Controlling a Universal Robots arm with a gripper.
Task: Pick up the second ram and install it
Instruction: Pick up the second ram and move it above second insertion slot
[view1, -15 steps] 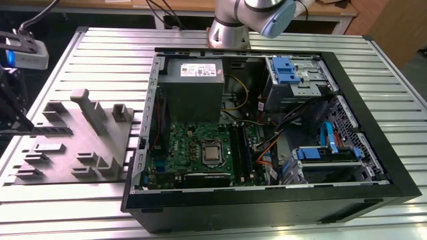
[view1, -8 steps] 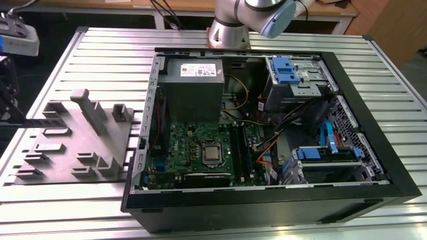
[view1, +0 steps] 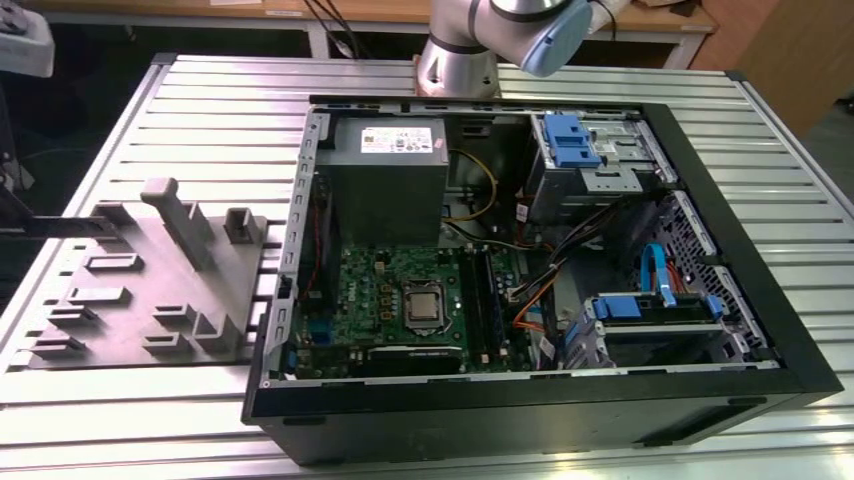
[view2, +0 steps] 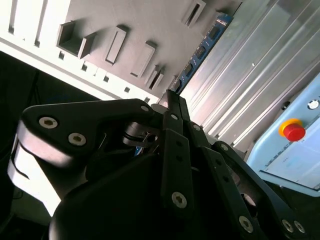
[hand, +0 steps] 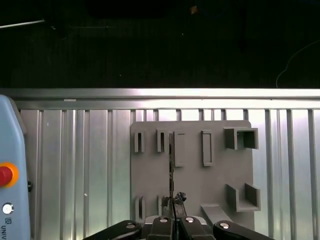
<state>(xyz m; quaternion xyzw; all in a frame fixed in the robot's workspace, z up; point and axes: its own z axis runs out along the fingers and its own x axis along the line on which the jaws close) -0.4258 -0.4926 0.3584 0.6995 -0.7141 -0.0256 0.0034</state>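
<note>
One gripper (hand: 172, 216), pinched shut on the second ram (view2: 206, 41).
Both wrist views show the thin dark card jutting straight out from the closed fingertips, held above the grey slotted fixture plate (hand: 192, 180), which lies on the ribbed metal table (hand: 90, 165) beyond.

thin dark second ram (hand: 171, 165), edge-on between fingers (hand: 161, 226)

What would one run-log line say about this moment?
claw: shut on memory card | place: above grey slotted plate | computer case: open
</note>
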